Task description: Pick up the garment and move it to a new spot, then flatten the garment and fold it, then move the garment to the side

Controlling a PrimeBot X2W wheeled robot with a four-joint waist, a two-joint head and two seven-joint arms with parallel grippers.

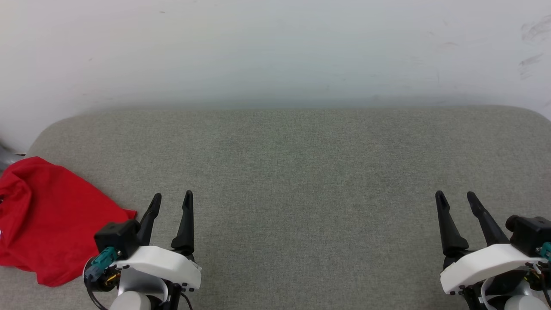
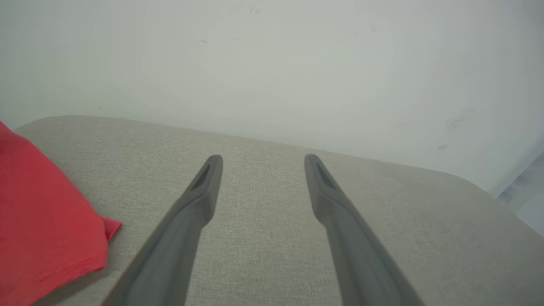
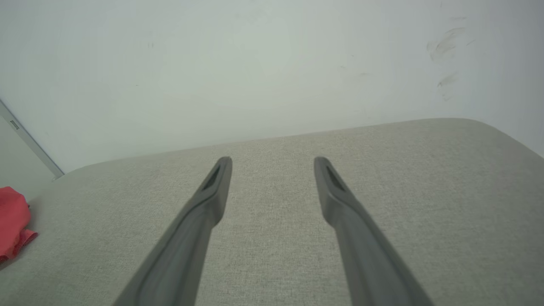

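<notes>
1. The garment (image 1: 51, 215) is seen as a rumpled red heap at the near left corner of the counter (image 1: 301, 172). Only plain red cloth is presented. Part of it is cut off by the left edge of the head view.
2. A stitched hem corner of the garment is directed to the right, toward the left end effector (image 1: 172, 194).
3. The left end effector is held over the near left part of the counter, just to the right of the garment. Its two dark fingers are spread wide and pointed toward the far side. In the left wrist view the garment is seen beside the left finger and apart from it.
4. The right end effector (image 1: 454, 194) is held over the near right part of the counter, well apart from the garment. Its fingers are likewise spread wide, with grey counter fabric seen between them.
5. The counter is covered in grey woven fabric with rounded far corners and is set against a pale wall (image 1: 275, 51). Faint scuff marks are noted on the wall at the far right.
</notes>
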